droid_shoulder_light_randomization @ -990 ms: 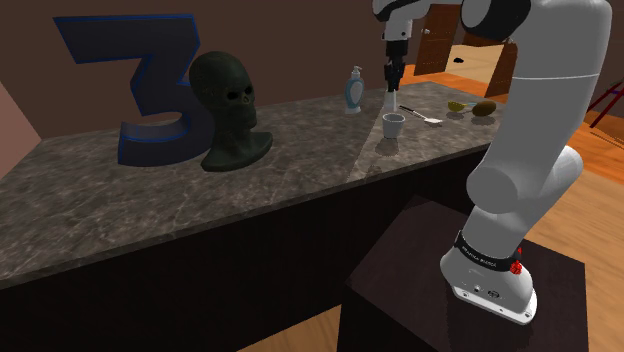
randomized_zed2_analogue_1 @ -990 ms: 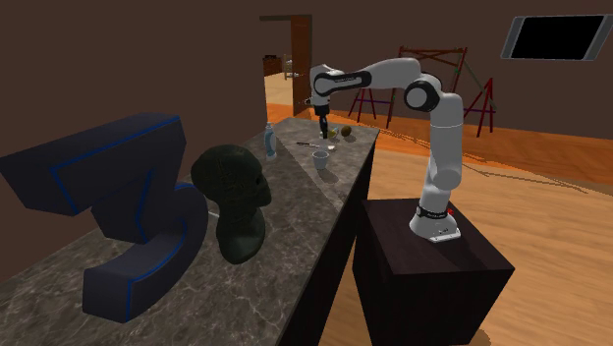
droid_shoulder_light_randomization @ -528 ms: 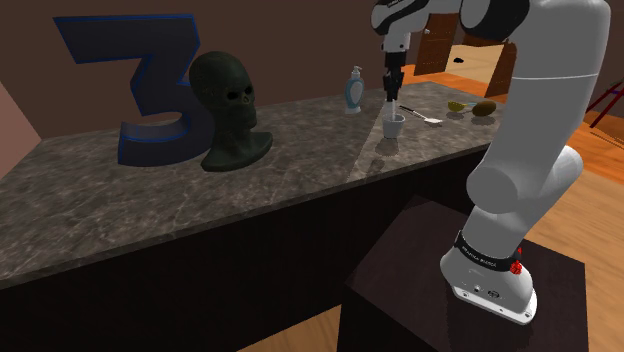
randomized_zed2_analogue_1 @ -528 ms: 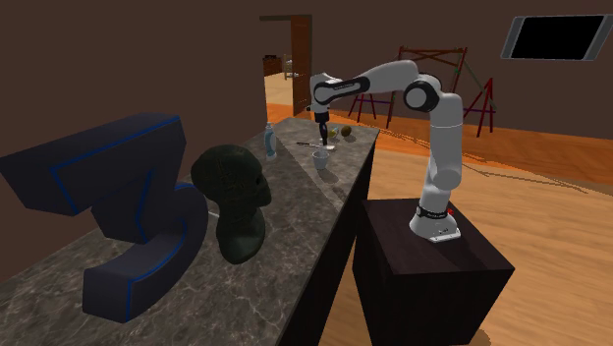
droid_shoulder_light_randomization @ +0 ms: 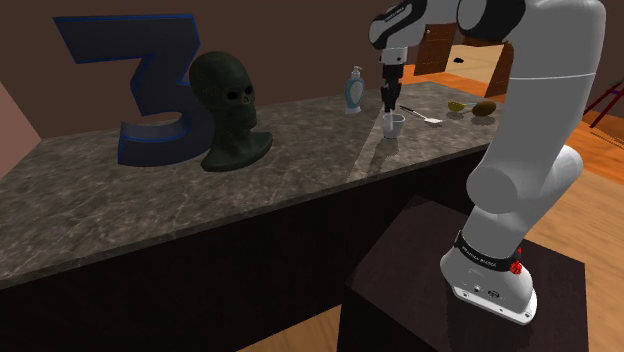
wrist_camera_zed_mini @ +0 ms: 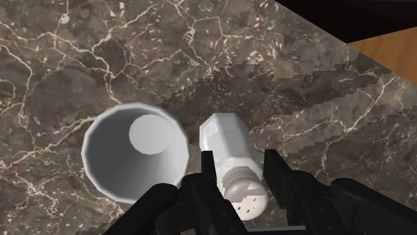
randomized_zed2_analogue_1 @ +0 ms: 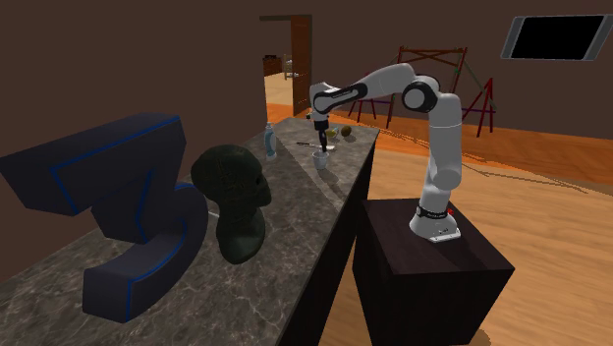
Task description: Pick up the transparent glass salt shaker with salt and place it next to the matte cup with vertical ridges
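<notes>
A white salt shaker [wrist_camera_zed_mini: 226,141] with a perforated round cap is clasped between my black fingers; my gripper [wrist_camera_zed_mini: 239,161] is shut on it. Its base is close over the marble counter [wrist_camera_zed_mini: 281,87], right beside the pale smooth cup [wrist_camera_zed_mini: 105,167], which stands upright. In the shoulder view my gripper [droid_shoulder_light_randomization: 389,102] hangs just over the cup [droid_shoulder_light_randomization: 394,125], at its far side. The second exterior view has the gripper [randomized_zed2_analogue_1: 318,142] low above the cup [randomized_zed2_analogue_1: 320,158].
On the counter stand a soap bottle [droid_shoulder_light_randomization: 354,90], a dark skull bust [droid_shoulder_light_randomization: 230,110] and a big blue figure 3 [droid_shoulder_light_randomization: 150,90]. A spoon [droid_shoulder_light_randomization: 420,116] and small fruits [droid_shoulder_light_randomization: 484,107] lie beyond the cup. The counter's front edge [droid_shoulder_light_randomization: 420,165] runs close to the cup.
My gripper has come down with the shaker, from well above the cup to just beside its rim. The cup has not moved.
</notes>
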